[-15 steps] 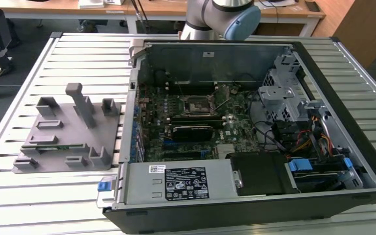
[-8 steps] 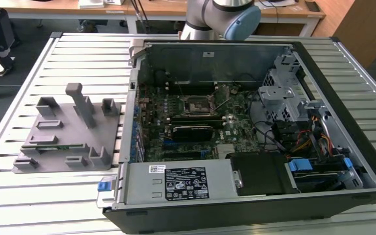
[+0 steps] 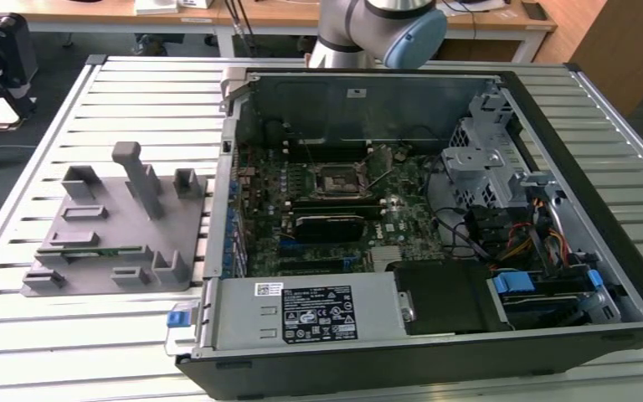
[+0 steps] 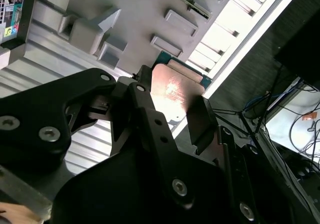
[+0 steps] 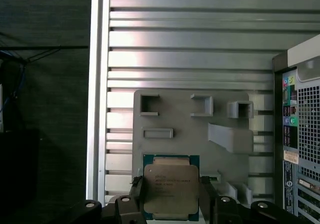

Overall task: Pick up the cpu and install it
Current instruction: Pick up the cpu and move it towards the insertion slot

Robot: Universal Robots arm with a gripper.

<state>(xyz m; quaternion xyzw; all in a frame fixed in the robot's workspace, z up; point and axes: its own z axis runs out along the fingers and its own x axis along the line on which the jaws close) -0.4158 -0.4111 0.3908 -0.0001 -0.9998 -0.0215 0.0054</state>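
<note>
The cpu (image 5: 171,188), a flat square chip with a silvery top plate and a green rim, sits between the two black fingers (image 5: 137,196) of my gripper (image 5: 171,200), which is shut on it. In the second wrist view the cpu (image 4: 172,90) glints between the same fingers (image 4: 201,120). It hangs above the grey fixture plate (image 5: 190,129) and well clear of it. In the exterior view, the black square socket (image 3: 336,178) lies open on the motherboard inside the computer case (image 3: 618,276).
The grey fixture plate (image 3: 120,226) with raised blocks lies on the slatted metal table (image 3: 131,92) at the exterior view's left of the case. Inside the case are a labelled power supply (image 3: 299,314), a black block (image 3: 327,226) and a drive cage (image 3: 484,159). The table edge (image 5: 97,84) borders dark floor.
</note>
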